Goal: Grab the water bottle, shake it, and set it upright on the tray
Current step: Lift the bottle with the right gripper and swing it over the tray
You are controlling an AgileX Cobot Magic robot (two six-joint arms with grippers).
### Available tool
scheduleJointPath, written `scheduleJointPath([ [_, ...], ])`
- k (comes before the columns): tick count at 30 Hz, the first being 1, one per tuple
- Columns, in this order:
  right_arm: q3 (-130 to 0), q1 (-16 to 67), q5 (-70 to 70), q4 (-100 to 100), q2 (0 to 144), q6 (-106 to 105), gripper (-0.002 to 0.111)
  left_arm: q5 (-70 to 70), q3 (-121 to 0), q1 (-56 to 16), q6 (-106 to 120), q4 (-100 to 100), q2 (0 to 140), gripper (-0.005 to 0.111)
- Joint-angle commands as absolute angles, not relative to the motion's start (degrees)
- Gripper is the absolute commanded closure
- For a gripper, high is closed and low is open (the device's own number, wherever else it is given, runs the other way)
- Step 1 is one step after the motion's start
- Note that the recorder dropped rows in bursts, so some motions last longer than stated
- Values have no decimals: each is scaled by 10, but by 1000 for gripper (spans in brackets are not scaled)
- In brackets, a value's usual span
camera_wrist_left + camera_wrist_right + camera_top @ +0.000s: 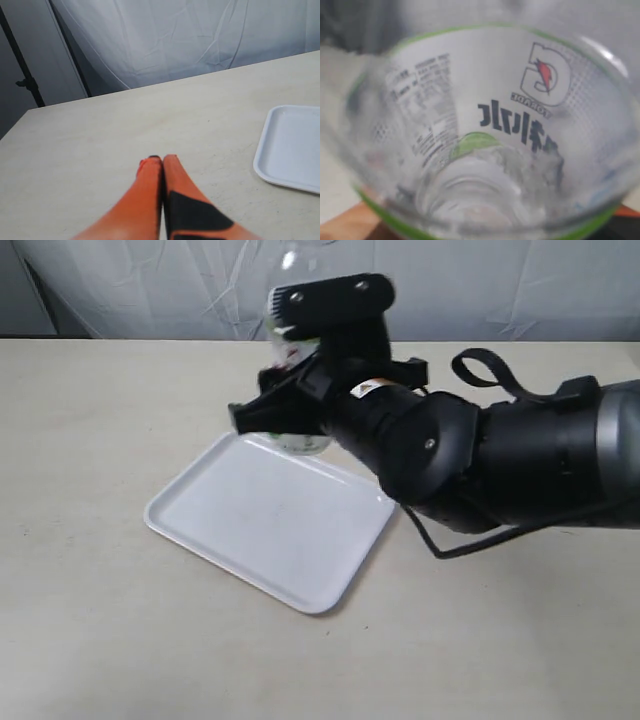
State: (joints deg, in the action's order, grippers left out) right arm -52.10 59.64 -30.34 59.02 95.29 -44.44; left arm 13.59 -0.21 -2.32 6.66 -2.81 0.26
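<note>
bottle (485,165): clear plastic, shiny, tiny bumps in spots
label (445,100): thin white wrap, smooth
tray (270,520): white plastic, smooth, a little shiny
table (90,410): pale, flat, dull
curtain (175,40): white cloth, wrinkly
right arm (520,460): black, hard, shiny

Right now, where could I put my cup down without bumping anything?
The table left of the tray and in front of it is bare, as is the tray's floor. Crowded: the tray's far edge, where the arm holds the bottle.
</note>
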Motion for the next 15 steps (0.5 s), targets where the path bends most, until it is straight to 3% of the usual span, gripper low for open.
scheduleJointPath([
  [1, -531, 594, -159, 457, 940, -467, 109, 137, 0, -23, 65, -25, 0, 106],
  [3, -533, 594, -112, 391, 939, -467, 109, 137, 0, -23, 65, -25, 0, 106],
  [7, -517, 566, -338, 668, 937, -464, 109, 137, 0, -23, 65, -25, 0, 106],
  [12, -527, 574, -159, 314, 928, -361, 109, 137, 0, -23, 65, -25, 0, 106],
  [15, -510, 570, -335, 496, 925, -318, 109, 137, 0, -23, 65, -25, 0, 106],
])
